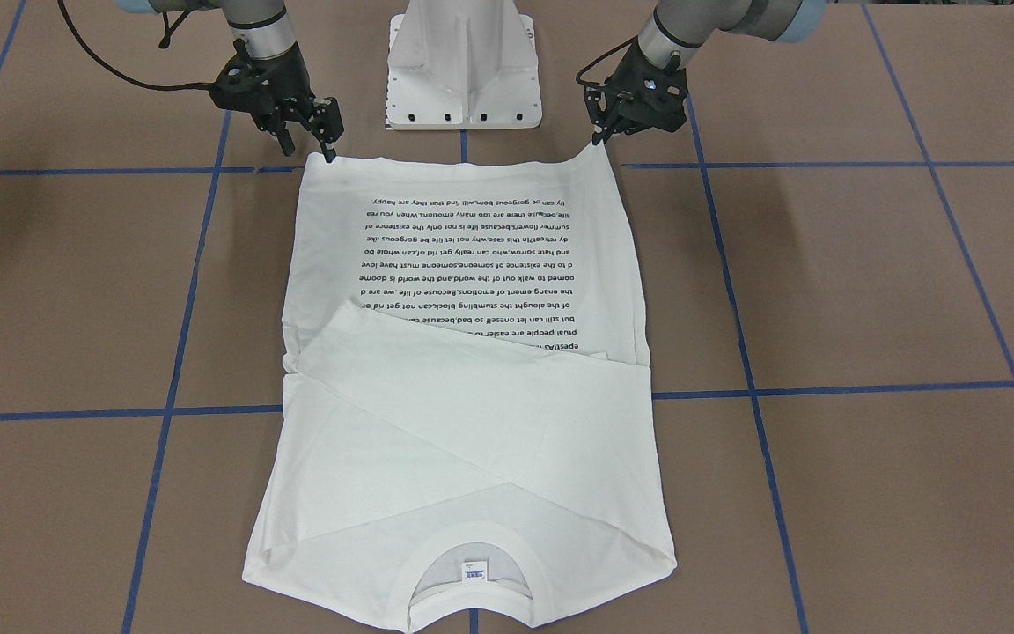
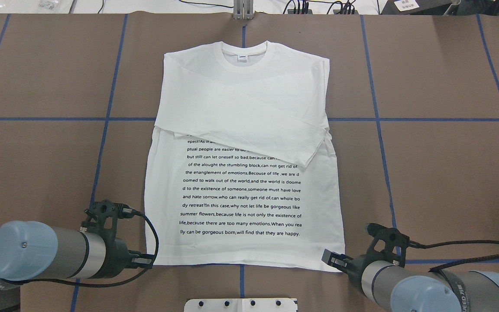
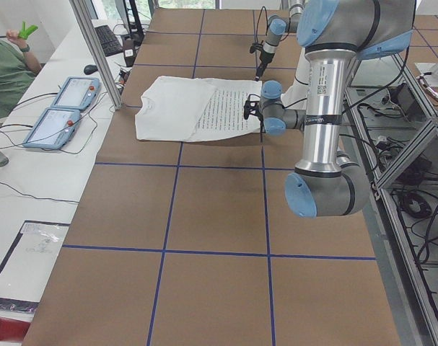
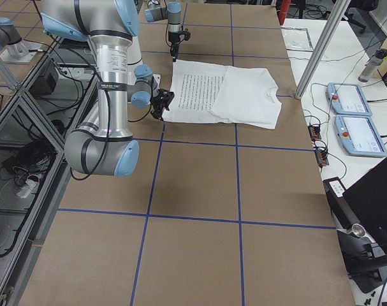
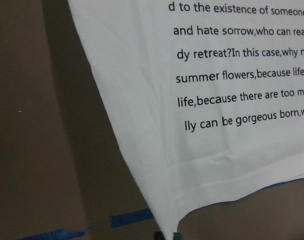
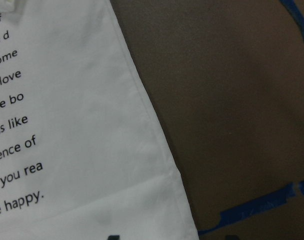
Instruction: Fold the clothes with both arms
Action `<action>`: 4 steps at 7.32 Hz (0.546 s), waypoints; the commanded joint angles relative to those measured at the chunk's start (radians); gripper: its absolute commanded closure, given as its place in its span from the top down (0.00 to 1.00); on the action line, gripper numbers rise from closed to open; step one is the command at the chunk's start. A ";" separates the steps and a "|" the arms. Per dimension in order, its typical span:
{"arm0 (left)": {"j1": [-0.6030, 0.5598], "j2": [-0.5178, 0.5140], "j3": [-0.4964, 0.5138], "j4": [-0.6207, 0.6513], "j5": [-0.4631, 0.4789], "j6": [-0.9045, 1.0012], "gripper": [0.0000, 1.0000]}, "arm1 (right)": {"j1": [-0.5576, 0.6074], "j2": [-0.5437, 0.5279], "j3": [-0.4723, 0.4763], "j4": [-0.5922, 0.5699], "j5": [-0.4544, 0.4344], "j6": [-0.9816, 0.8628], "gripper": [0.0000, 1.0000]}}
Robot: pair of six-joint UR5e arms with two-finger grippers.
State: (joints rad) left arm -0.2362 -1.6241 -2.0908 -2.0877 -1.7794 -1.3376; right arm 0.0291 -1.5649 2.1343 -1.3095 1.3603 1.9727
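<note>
While the T-shirt (image 1: 472, 414) lies flat before the pedestal base (image 1: 463, 70) in the front view, hem edge nearest it, my left gripper (image 1: 600, 136) pinches one hem corner. Overhead, my right gripper (image 2: 332, 258) straddles the other corner, jaws parted; brown table (image 2: 440, 173) spreads wide past both side edges.

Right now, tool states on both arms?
Left tool: shut on shirt hem corner.
Right tool: open, at the other hem corner.
</note>
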 commanded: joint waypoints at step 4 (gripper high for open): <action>0.000 0.001 0.000 0.000 0.000 0.000 0.00 | -0.017 0.022 -0.028 -0.024 -0.006 0.066 0.56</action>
State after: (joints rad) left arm -0.2362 -1.6236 -2.0908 -2.0876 -1.7794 -1.3376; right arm 0.0135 -1.5450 2.1071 -1.3315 1.3564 2.0366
